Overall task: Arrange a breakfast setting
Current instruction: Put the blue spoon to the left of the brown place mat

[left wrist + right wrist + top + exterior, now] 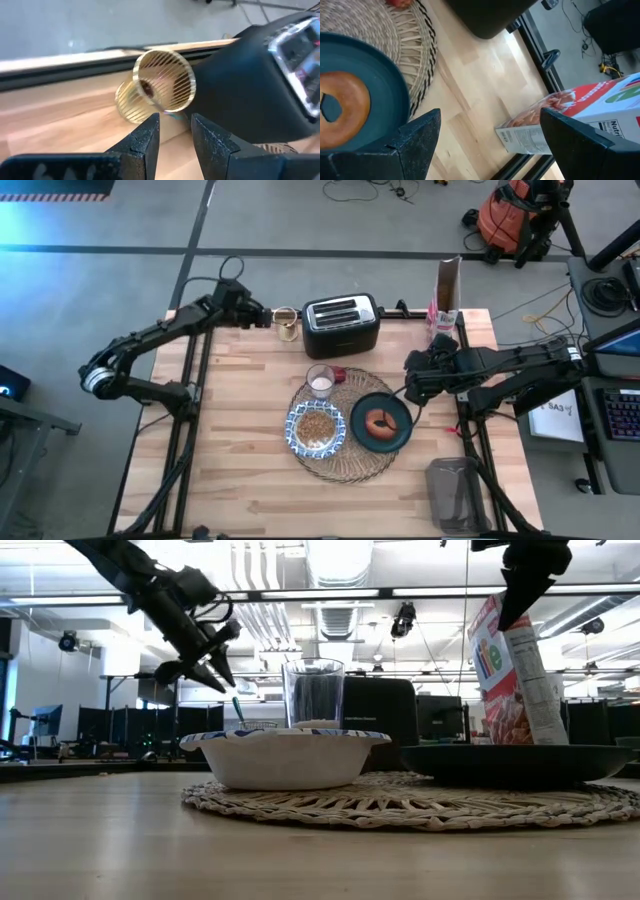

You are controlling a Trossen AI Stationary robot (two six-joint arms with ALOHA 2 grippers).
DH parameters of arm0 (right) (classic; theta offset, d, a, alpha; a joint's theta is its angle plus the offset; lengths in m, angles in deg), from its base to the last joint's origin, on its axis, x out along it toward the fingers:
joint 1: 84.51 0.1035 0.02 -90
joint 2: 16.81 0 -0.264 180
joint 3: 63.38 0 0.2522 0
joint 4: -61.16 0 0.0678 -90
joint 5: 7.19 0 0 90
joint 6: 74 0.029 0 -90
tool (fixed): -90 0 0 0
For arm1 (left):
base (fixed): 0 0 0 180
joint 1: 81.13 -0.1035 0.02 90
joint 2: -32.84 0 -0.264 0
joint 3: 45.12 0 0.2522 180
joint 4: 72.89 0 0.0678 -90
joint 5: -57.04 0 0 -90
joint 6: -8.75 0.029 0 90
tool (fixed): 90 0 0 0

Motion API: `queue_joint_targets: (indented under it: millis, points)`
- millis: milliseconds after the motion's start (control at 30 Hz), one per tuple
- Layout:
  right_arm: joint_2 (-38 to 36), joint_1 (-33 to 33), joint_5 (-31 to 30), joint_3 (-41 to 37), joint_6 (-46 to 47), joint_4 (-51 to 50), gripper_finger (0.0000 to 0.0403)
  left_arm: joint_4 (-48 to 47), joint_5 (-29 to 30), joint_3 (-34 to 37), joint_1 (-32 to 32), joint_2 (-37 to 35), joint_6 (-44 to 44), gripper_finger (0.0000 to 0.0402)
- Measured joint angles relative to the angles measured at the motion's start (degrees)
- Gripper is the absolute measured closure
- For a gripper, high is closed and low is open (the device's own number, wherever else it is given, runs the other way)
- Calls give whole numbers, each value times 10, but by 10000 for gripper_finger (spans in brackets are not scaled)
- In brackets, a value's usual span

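Teal plate (398, 423) holds pastry (380, 421) on woven placemat (350, 465).

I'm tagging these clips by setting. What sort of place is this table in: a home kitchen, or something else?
Most likely a lab or workshop, not a home. The low view shows exposed ceiling ducts and rows of monitors behind the wooden table; the high view shows bare concrete floor with loose cables and an orange vacuum.

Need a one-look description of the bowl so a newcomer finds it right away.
Start at the round woven placemat in the middle of the table. Three dishes sit on it; the bowl is on its left side. Unlike the dark plate and clear glass, it's blue-and-white patterned, filled with cereal.
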Motion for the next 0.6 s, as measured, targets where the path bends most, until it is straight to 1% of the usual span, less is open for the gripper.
queue_joint_targets:
  millis: [67, 133, 300, 600]
  points:
    - [-2, 0, 0, 0, 0, -1, 76, -23, -28, -14, -23, 17, -1, 306]
    - [-3, 0, 0, 0, 0, -2, 76, -30, -43, -32, -38, 35, -4, 306]
    - [-3, 0, 0, 0, 0, -4, 76, -53, -95, -79, -48, 88, 2, 306]
    - [-3, 0, 0, 0, 0, -30, 76, -153, -92, -161, -47, 149, 79, 306]
